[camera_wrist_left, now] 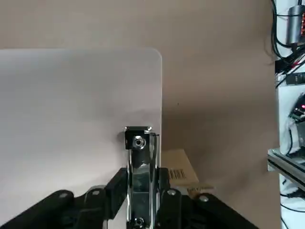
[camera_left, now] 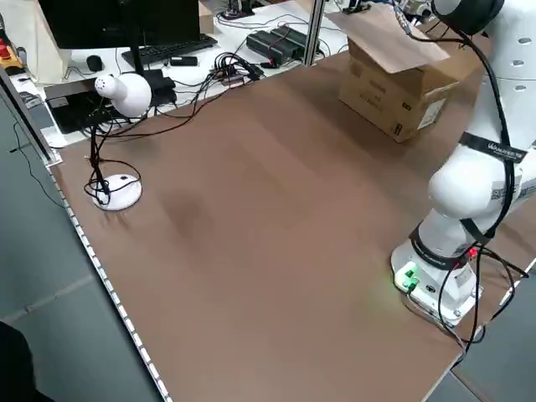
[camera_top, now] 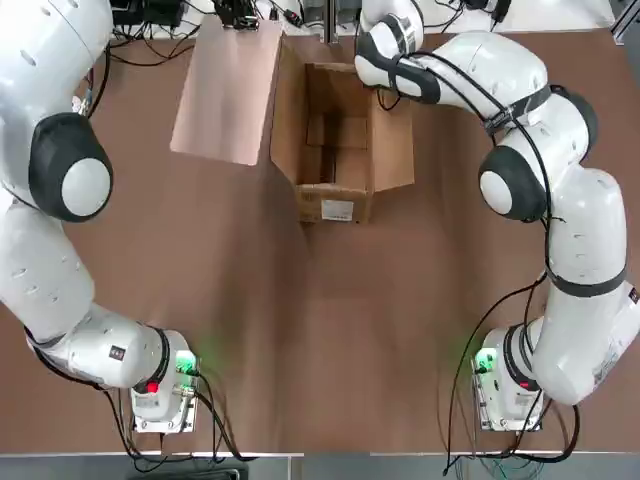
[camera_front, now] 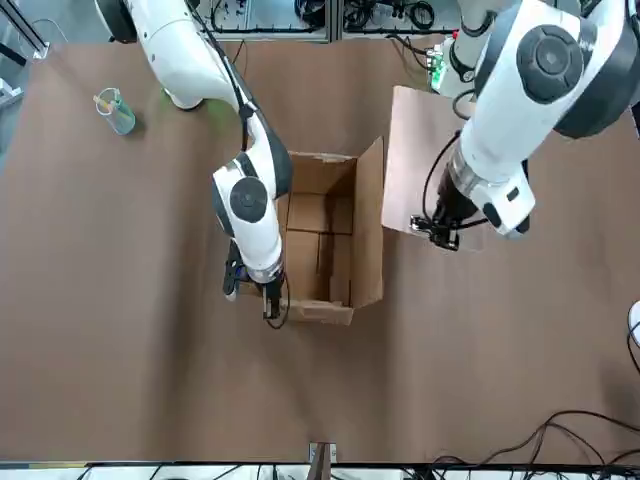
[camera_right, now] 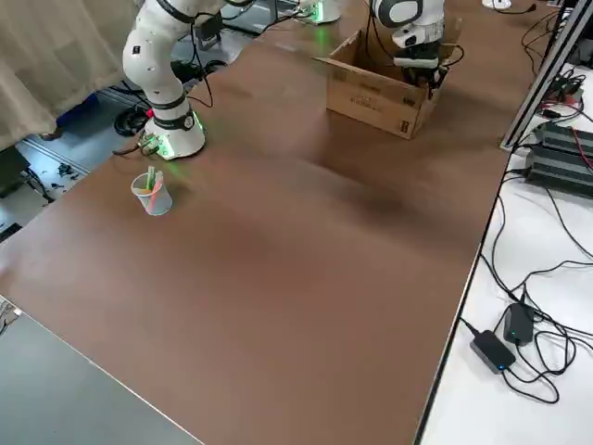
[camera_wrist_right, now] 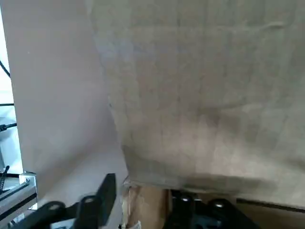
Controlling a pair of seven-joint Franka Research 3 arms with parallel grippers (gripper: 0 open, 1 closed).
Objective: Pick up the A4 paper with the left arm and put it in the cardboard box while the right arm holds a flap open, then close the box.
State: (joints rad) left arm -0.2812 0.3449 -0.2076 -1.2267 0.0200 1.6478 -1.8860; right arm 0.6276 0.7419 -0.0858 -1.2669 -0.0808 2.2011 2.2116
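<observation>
A4 paper (camera_top: 228, 90) lies between my left jaws (camera_wrist_left: 144, 191), which are closed on the metal clip (camera_wrist_left: 141, 176) at its edge. The clip runs lengthwise between my two black fingers, and the flat pale sheet spreads out beyond them, mostly to one side of the clip. I hold it up above the bench (camera_top: 300, 380), just beside the open cardboard box (camera_top: 338, 204), on the box's left-arm side; from overhead the sheet's edge reaches the rim of the raised flap there.

My right jaws (camera_wrist_right: 143, 202) are at the far end of the box, by its other long side, standing apart. One of my fingers reaches in at the edge of a cardboard flap (camera_wrist_right: 205, 105), and the other is outside it; I cannot tell whether either one touches the cardboard. The box's inside shows brown cardboard, and the paper is outside it.
</observation>
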